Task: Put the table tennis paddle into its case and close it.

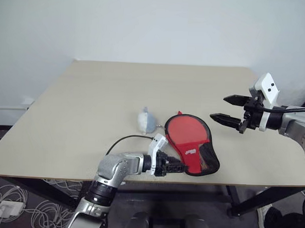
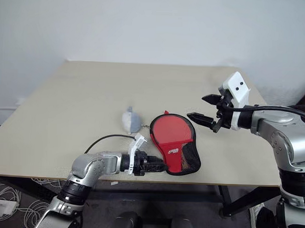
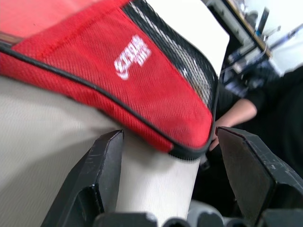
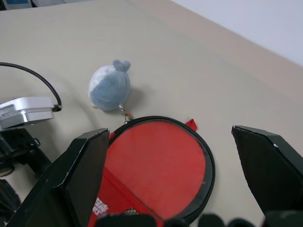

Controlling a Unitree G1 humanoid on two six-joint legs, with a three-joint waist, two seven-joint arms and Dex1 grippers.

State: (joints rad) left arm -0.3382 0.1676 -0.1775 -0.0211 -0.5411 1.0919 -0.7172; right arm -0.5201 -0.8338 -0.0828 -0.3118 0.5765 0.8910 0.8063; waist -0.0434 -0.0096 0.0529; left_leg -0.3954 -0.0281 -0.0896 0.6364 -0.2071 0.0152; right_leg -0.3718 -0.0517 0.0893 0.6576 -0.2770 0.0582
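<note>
Step in hand, as judged: closing the case. The case (image 1: 192,145) lies at the near edge of the desk (image 1: 93,102), slightly right of centre, with its narrow handle end just short of the near edge. The round part shows a red disc inside a black rim; this is most likely the paddle's face lying in the open lower half, but it could also be the case's own red skin. The handle is covered by the red flap with the white logo and mesh pocket, so the paddle's full seating cannot be confirmed.

The left pincer (image 1: 183,167) sits at the near edge, jaws parted, straddling the case's handle end without gripping it.

Next move, as judged: locate the zip pull. It cannot be made out on the rim. If a lid half remains to be folded, bring it over the round part first, keeping the handle end pinned.

The right pincer (image 1: 227,108) hovers wide and empty above the desk, just right of the case.

A small grey-blue plush charm (image 1: 145,121) lies just left of the case, on its far side, joined to it by a short chain.
</note>
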